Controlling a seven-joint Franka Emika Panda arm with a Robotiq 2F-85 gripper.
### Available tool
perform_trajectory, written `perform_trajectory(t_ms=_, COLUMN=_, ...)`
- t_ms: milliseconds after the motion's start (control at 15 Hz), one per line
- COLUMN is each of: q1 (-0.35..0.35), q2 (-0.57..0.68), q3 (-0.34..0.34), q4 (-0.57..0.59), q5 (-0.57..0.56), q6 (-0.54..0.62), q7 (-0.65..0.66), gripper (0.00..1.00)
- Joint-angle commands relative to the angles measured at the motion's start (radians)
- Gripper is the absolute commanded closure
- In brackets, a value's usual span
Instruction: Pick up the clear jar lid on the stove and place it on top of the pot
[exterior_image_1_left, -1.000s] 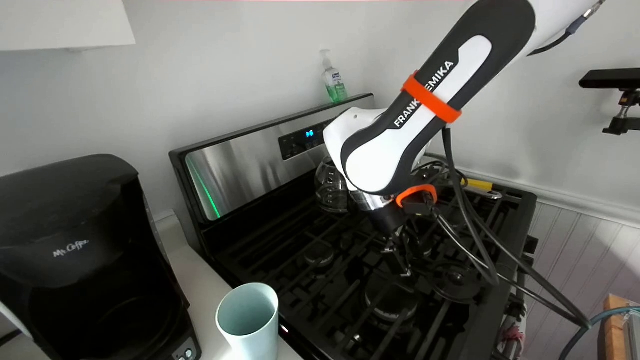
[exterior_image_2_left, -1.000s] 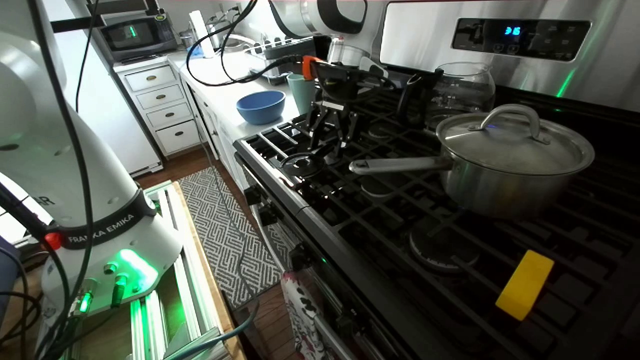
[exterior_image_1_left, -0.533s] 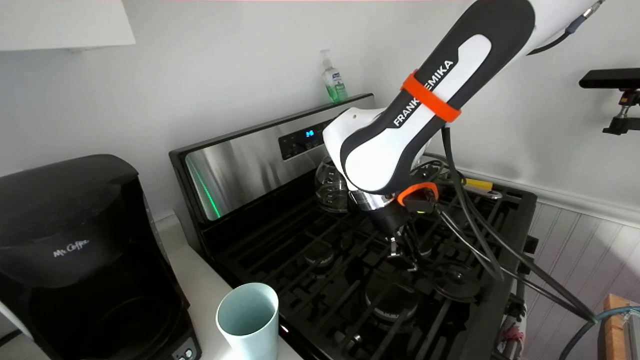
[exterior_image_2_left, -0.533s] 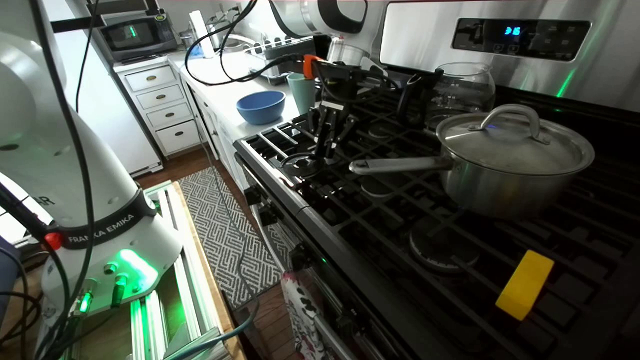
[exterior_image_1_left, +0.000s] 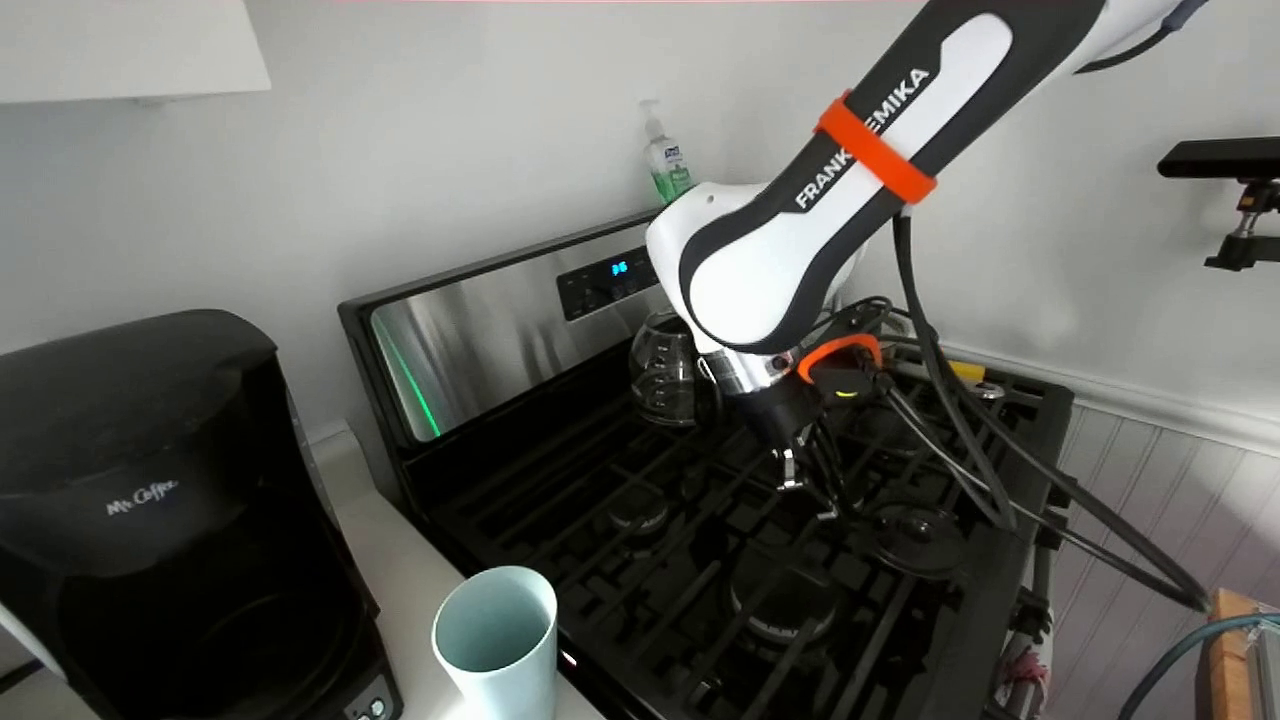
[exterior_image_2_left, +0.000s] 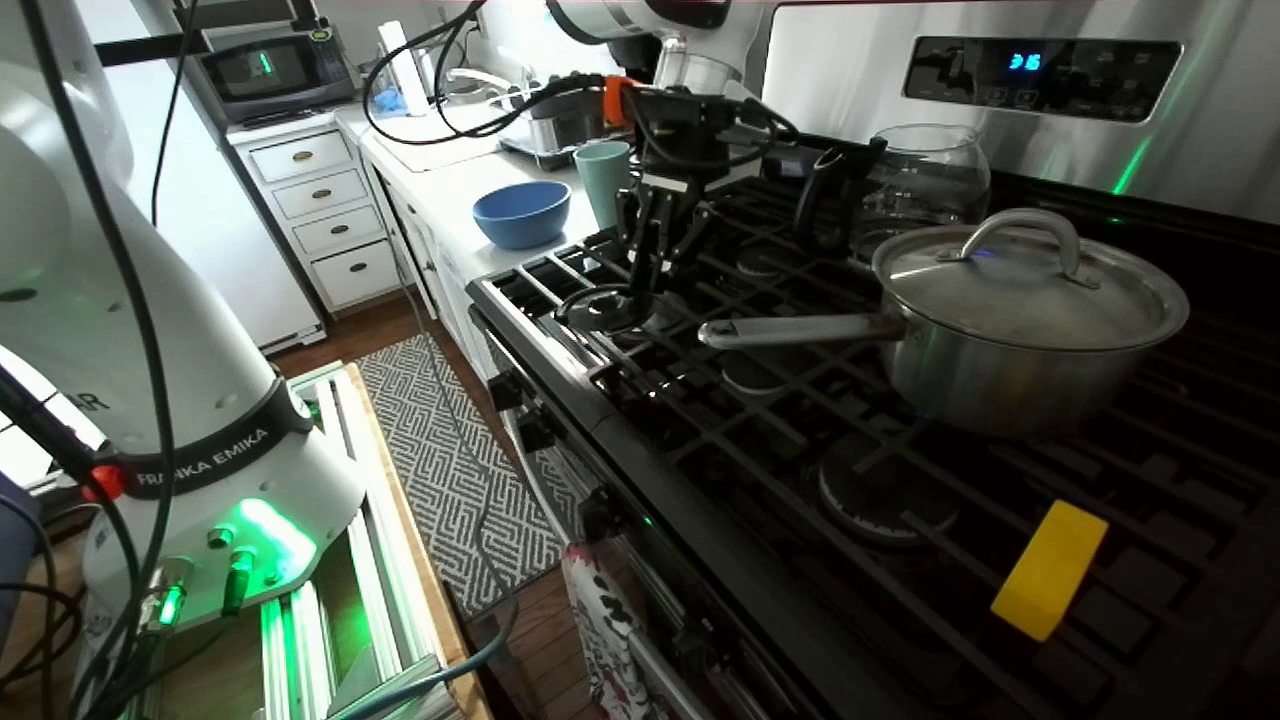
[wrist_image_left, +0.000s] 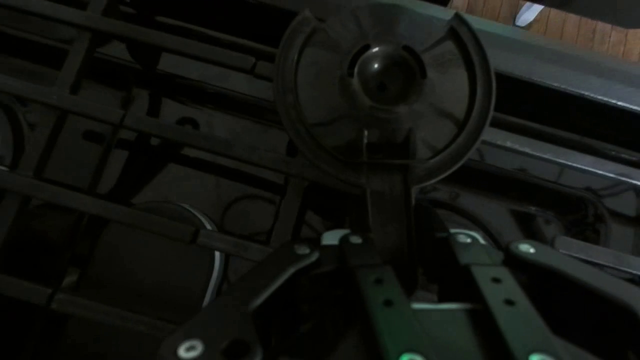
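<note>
The clear jar lid, a dark see-through disc with a domed centre and a straight tab (wrist_image_left: 325, 100), hangs just above the front corner of the stove (exterior_image_2_left: 660, 470). My gripper (exterior_image_2_left: 642, 285) is shut on the lid's tab, which runs between the fingers (wrist_image_left: 477, 252) in the wrist view. The disc of the lid (exterior_image_2_left: 600, 310) sticks out from the fingertips towards the stove's front edge. The steel pot (exterior_image_2_left: 1000, 380) stands farther along the grates, topped by a metal lid with a loop handle. Its long handle points towards my gripper.
A glass carafe (exterior_image_2_left: 930, 190) with a dark handle stands behind the pot, near the back panel. A yellow block (exterior_image_2_left: 1050, 570) lies on the grates. A pale green cup (exterior_image_1_left: 500, 640), a blue bowl (exterior_image_2_left: 520, 215) and a coffee maker (exterior_image_1_left: 150, 480) stand beside the stove.
The fingers have come together on the lid's tab. Since half a second ago, the arm and lid have risen slightly off the grate.
</note>
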Motion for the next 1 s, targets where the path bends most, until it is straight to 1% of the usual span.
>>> perform_trajectory(t_ms=0, q1=-0.021, q2=-0.150, q3=-0.007, q4=-0.050, q5=-0.054, q6=-0.053, q7=-0.089, gripper=0.93)
perform_trajectory(t_ms=67, q1=-0.024, q2=-0.181, q3=-0.009, q4=-0.062, q5=-0.098, q6=-0.077, q7=-0.157, gripper=0.93)
perform_trajectory(t_ms=333, q1=-0.032, q2=-0.290, q3=-0.019, q4=-0.104, q5=-0.231, q6=-0.146, q7=-0.329, gripper=0.93)
perform_trajectory(t_ms=400, q1=-0.038, q2=-0.301, q3=-0.024, q4=-0.093, q5=-0.214, q6=-0.152, q7=-0.397, gripper=0.93)
perform_trajectory(t_ms=467, q1=-0.042, q2=-0.303, q3=-0.032, q4=-0.078, q5=-0.151, q6=-0.174, q7=-0.419, gripper=0.93)
perform_trajectory(t_ms=533, q1=-0.031, q2=-0.260, q3=-0.025, q4=-0.063, q5=-0.180, q6=-0.150, q7=-0.344, gripper=0.73)
perform_trajectory(t_ms=667, q1=-0.035, q2=-0.283, q3=-0.032, q4=-0.063, q5=-0.174, q6=-0.163, q7=-0.385, gripper=0.73)
perform_trajectory(t_ms=733, q1=-0.035, q2=-0.285, q3=-0.034, q4=-0.063, q5=-0.173, q6=-0.164, q7=-0.391, gripper=0.93)
perform_trajectory(t_ms=800, q1=-0.041, q2=-0.298, q3=-0.041, q4=-0.061, q5=-0.188, q6=-0.138, q7=-0.475, gripper=0.93)
perform_trajectory(t_ms=933, q1=-0.052, q2=-0.306, q3=-0.052, q4=-0.034, q5=-0.294, q6=-0.110, q7=-0.565, gripper=0.93)
